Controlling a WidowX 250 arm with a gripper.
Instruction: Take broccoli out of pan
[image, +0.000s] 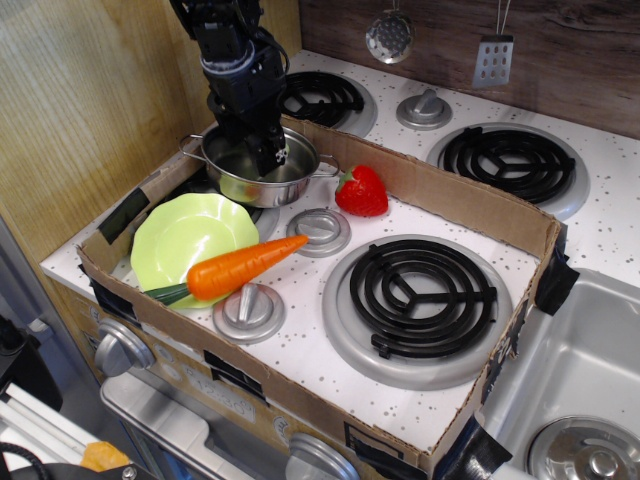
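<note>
one hand (262, 152) reaching down inside pan (262, 165) | broccoli hidden, likely under fingers in pan | grip not clear, cannot tell | next: lift straight up

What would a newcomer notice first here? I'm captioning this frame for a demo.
The black gripper reaching down into the shiny steel pan at the back left of the cardboard-walled stovetop. Next, the bright orange carrot lying across the light-green plate at front left, and the red strawberry just right of the pan.
</note>
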